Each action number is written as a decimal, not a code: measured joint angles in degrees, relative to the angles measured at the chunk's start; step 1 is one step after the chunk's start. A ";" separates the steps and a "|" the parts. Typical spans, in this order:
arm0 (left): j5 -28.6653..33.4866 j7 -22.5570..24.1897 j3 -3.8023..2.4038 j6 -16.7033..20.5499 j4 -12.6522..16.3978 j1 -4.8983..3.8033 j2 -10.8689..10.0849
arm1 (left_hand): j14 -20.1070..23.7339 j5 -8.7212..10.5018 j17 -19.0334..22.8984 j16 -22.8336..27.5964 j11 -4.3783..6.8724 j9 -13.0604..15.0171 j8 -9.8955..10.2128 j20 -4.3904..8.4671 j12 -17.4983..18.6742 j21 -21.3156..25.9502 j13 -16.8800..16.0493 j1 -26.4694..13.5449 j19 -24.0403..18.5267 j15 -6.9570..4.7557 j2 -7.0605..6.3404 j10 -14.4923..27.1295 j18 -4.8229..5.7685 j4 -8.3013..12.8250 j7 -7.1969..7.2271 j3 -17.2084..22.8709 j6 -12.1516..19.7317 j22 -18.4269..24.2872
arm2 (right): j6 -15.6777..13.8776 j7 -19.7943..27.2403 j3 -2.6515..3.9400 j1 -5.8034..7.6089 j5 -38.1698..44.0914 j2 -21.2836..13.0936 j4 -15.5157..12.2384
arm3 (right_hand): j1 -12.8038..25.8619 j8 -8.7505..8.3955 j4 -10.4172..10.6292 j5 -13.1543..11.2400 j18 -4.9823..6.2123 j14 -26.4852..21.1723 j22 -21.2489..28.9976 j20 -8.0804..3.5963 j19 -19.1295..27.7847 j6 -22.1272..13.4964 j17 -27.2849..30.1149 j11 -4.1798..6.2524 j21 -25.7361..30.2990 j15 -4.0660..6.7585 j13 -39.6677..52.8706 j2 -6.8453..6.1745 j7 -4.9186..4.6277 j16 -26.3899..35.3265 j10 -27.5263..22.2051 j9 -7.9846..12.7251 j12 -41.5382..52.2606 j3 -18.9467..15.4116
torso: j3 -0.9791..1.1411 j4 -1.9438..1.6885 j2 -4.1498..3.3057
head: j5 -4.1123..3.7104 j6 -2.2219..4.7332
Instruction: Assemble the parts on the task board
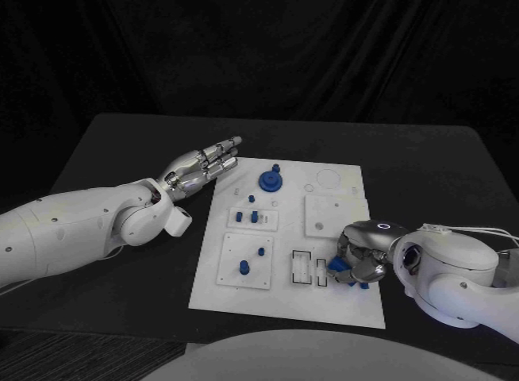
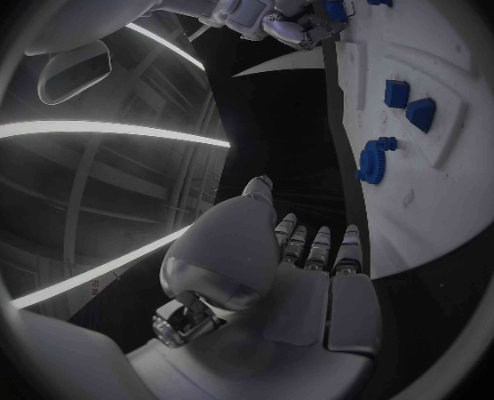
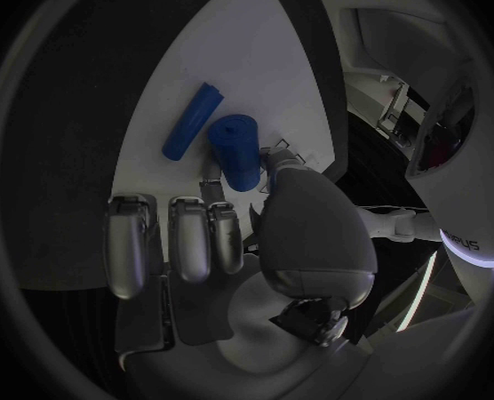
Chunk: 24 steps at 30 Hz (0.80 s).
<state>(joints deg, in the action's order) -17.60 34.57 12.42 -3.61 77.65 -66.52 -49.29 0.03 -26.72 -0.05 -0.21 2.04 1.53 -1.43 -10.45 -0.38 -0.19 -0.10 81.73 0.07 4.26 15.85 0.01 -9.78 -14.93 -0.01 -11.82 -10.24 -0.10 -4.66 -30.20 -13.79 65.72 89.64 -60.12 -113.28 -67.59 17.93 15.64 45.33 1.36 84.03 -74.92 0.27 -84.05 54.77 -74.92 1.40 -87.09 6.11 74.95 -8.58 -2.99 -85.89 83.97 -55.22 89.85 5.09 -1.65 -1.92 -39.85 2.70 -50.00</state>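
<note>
The white task board (image 1: 285, 303) (image 2: 469, 178) (image 3: 230, 58) lies mid-table. My right hand (image 1: 360, 258) (image 3: 258, 240) (image 2: 286, 18) sits over the board's near right part, thumb and a fingertip pinching a short blue cylinder (image 3: 238, 151) (image 1: 339, 265). A blue bar (image 3: 192, 121) lies flat on the board just beside the cylinder. My left hand (image 1: 202, 170) (image 2: 291, 267) hovers at the board's far left edge, fingers straight, holding nothing. A blue gear with a peg (image 1: 270, 182) (image 2: 372, 158) stands near it.
Small blue pieces (image 1: 251, 216) (image 2: 408, 102) sit in a raised white block at the board's middle left, and two more (image 1: 251, 262) in the block nearer me. Two rectangular slots (image 1: 301, 268) lie left of my right hand. Black table (image 1: 122, 143) surrounds the board.
</note>
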 measured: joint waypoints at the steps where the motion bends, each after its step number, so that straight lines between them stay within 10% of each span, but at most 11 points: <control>1: 0.00 -0.03 0.00 -0.04 0.00 0.02 0.00 | -0.15 0.00 0.00 0.00 -0.21 0.05 0.00 0.00 0.00 0.00 0.00 0.00 0.00 0.15 0.00 -0.12 0.00 0.00 -0.22 0.00 -0.22 0.00 | -0.17 0.02 0.00 0.00 -0.23 -0.10 -0.10 | -0.01 -0.92 0.17 0.83 0.00 0.04 0.00 0.08 0.08 0.23 0.00 -0.09 0.00 -0.05 0.00 0.00 -0.23 0.00 0.07 0.00 0.00 0.17 | 0.00 0.00 0.00 | 0.01 0.00; 6: 0.00 -0.18 0.00 -0.24 -0.03 0.08 -0.03 | -0.16 0.00 -0.01 0.00 -0.40 0.08 0.00 0.00 0.00 0.00 0.02 0.00 0.00 0.15 0.00 0.01 0.00 0.00 -0.31 0.00 -0.31 0.00 | -1.64 0.10 0.03 0.00 -3.74 -0.85 -0.39 | -0.01 -2.42 1.04 -0.05 -0.01 -0.11 0.00 0.47 0.10 0.88 0.00 -0.09 0.00 -0.32 -0.01 -0.01 -0.33 0.03 0.07 0.17 0.00 1.04 | 0.00 0.00 -0.01 | 0.14 0.00; 9: 0.00 -0.28 0.00 -0.32 -0.05 0.12 -0.04 | -0.15 0.00 -0.01 0.00 -0.40 0.07 0.00 0.00 0.00 0.00 0.04 0.00 0.00 0.15 0.00 0.01 0.00 0.00 -0.31 0.00 -0.31 0.00 | -2.65 0.26 0.03 0.00 -7.11 -1.40 -0.96 | 0.07 -1.90 1.42 -1.39 0.00 0.02 0.01 0.47 0.10 1.12 0.00 -0.09 0.00 -0.58 -0.01 0.07 -0.09 0.03 0.07 8.62 0.00 1.42 | -0.01 0.00 -0.02 | 0.16 0.00; 11: 0.00 -0.36 0.01 -0.39 -0.08 0.15 -0.05 | -0.15 0.00 -0.02 0.00 -0.40 0.07 0.00 0.00 0.00 0.00 0.05 0.00 0.00 0.15 0.00 0.01 0.01 0.00 -0.51 0.00 -0.51 0.00 | -3.40 0.46 -0.05 0.00 -10.28 -1.86 -1.53 | 0.74 -1.97 1.50 -2.00 -0.01 0.02 0.01 0.47 0.10 1.13 0.00 -0.09 0.00 -0.58 -0.01 0.74 -0.08 0.03 0.07 10.62 0.00 1.50 | -0.01 0.00 -0.03 | 0.16 0.00; 24: 0.00 -0.81 0.01 -0.71 -0.33 0.21 0.39 | -0.16 -0.25 -0.04 0.00 -0.40 0.07 0.00 0.01 0.00 0.00 0.04 0.00 0.00 0.15 0.00 0.01 0.01 0.16 -0.51 0.16 -0.52 0.05 | -9.46 2.52 -0.33 2.82 -34.27 -2.28 -2.75 | 3.61 1.38 2.13 -9.95 -0.01 0.02 0.01 0.46 0.10 0.99 0.00 0.56 0.30 -0.59 -0.02 4.65 0.44 0.24 0.08 7.85 0.00 2.30 | -0.07 -0.15 -0.01 | -0.21 0.00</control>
<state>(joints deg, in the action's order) -17.60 33.76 12.42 -4.32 77.32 -66.31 -48.90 -0.13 -26.97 -0.09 -0.21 1.64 1.60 -1.43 -10.44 -0.38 -0.19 -0.06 81.73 0.07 4.41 15.85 0.02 -9.77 -14.77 -0.52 -11.66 -10.76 -0.05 -14.12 -27.67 -14.12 68.54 55.37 -62.40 -116.03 -63.99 19.32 17.76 35.38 1.35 84.05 -74.91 0.74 -83.95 55.75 -74.91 1.96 -86.78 5.52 74.93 -3.93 -2.54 -85.65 84.04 -47.36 89.85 7.39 -1.72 -2.07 -39.85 2.49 -50.00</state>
